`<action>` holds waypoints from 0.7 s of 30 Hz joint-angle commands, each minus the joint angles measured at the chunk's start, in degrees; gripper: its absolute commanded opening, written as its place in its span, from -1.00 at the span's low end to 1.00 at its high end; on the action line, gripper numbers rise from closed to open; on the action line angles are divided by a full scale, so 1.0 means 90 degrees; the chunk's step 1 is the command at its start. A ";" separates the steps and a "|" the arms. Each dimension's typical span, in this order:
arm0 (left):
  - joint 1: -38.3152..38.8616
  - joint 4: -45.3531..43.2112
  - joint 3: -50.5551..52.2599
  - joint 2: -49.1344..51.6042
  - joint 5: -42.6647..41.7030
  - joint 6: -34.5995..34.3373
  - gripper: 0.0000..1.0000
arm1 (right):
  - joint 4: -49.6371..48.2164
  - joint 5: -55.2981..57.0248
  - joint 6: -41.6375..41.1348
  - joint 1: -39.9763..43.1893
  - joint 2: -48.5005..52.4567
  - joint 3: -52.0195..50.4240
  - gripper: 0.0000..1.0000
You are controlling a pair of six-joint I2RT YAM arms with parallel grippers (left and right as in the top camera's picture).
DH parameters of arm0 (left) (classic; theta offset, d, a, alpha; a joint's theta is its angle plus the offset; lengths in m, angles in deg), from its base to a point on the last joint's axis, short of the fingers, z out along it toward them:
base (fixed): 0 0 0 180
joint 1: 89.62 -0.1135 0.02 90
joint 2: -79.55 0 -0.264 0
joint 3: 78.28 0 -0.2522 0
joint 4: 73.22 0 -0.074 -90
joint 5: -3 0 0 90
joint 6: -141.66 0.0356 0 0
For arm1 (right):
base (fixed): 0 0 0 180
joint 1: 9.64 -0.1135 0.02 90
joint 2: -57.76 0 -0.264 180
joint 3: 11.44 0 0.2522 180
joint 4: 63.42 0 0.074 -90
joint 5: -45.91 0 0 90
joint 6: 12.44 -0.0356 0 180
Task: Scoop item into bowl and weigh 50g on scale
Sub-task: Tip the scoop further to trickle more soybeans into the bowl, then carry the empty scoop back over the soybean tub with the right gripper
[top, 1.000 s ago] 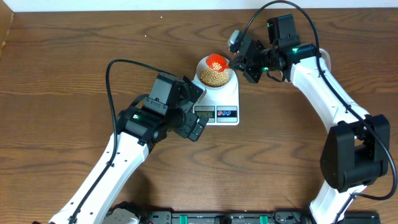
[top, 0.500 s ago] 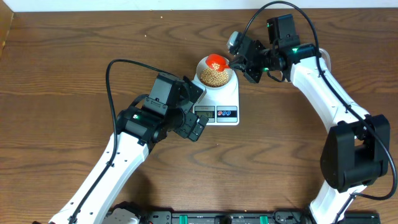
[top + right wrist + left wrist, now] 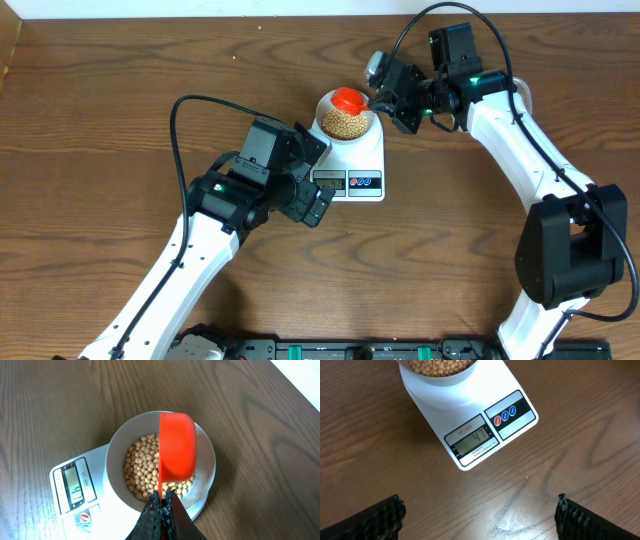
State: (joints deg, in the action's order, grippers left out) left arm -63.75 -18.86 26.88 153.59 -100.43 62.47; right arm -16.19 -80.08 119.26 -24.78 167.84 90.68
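Bowl (image 3: 325,108) of tan beans (image 3: 345,125) sat on white scale (image 3: 368,160), red scoop (image 3: 348,99) over it, clamped in right hand (image 3: 378,97), left hand (image 3: 312,178) spread wide beside scale, brown bench (image 3: 100,110).

This looks like a robot lab, not a home kitchen. Two white robot arms, the left arm (image 3: 165,275) and the right arm (image 3: 520,130), stand at a bare brown wooden worktop (image 3: 90,150). Black cables (image 3: 172,140) loop off them. A black rail (image 3: 330,350) with green bits runs along the near edge. A small white scale (image 3: 365,155) holds a bowl (image 3: 320,118) of beans (image 3: 345,123).
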 commanded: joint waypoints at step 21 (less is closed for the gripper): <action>-0.0032 0.0002 -0.0012 0.0015 -0.0032 0.0109 0.96 | -0.0318 -0.0041 -0.0777 0.0070 -0.0126 0.0112 -0.98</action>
State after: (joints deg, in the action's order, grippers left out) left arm -63.75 -18.86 26.88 153.59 -100.43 62.47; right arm -17.30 -80.08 118.07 -24.76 167.84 90.68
